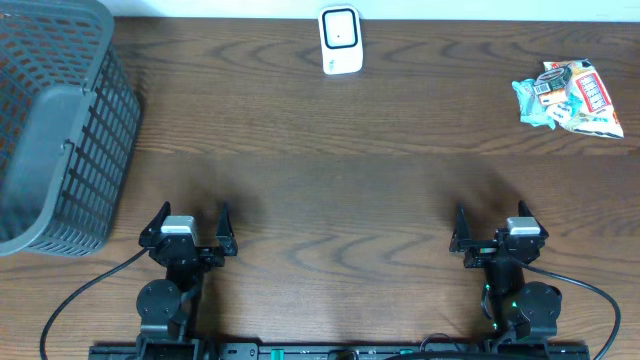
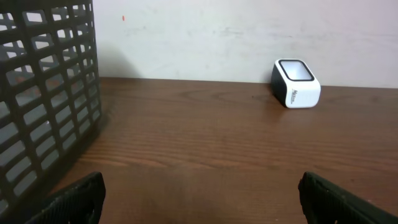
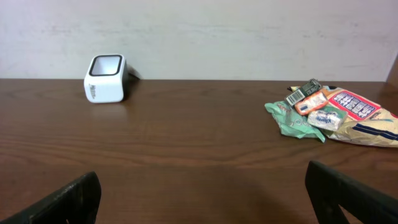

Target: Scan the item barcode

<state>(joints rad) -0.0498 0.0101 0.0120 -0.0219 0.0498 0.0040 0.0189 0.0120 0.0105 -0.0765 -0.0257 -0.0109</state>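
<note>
Right end effector (image 1: pixel 489 223) spread wide, empty, like left end effector (image 1: pixel 193 220) | crinkly multicoloured snack packets (image 1: pixel 569 97) far right of counter, well apart from white box-shaped scanner (image 1: pixel 340 40) | risk: loose film slips, barcode faces away.

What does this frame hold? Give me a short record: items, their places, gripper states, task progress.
scanner: white barcode scanner, far edge, centre
item: snack packets, far right, lying flat
basket: grey basket, far left
left gripper: open, empty, near edge
right gripper: open, empty, near edge
progress: packets untouched, nothing scanned yet
</note>
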